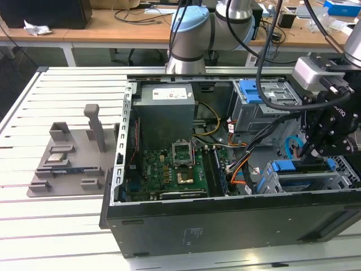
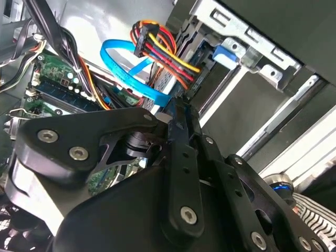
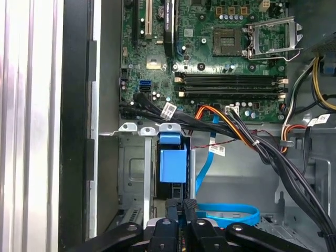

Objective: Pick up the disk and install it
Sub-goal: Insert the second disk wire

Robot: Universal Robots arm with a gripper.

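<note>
**Blue-framed disk sitting in the lower drive bay, pincer closed at its end**

Slatted white counter [image 1: 67,226], read from the exterior view's left. Grey holding fixture [image 1: 67,164] at the far left, well apart from the work. Open computer case [image 1: 225,220] in the middle, side panel off. Grey power-supply box [image 1: 166,113] inside, with the green motherboard [image 1: 169,169] beside it. Orange and black cable bundle [image 1: 240,169] running across toward the exterior view's right.

Metal drive cage [image 1: 282,183] at the case's right-hand end. Disk [image 1: 292,167] lodged in that cage, edge-on, blue frame showing; in the first wrist view, the same blue end [image 3: 172,164] sits between the cage walls. How fully seated: cannot tell. Loose blue data cable [image 3: 231,212] lying just beside the bay.

Pincer [image 1: 309,151] directly over the disk's exposed end. In the first wrist view, pincer [image 3: 182,206] with fingers drawn together, nothing visible between them, tips just beside the blue frame. Touching or not: cannot tell.

Handling, as a judgement: stiff, dense for its size, smooth metal faces likely slippery. Sensitive to knocks and twisting. Best taken or pushed by the plastic frame's edges, squarely. Cables close by, a likely snag.
</note>
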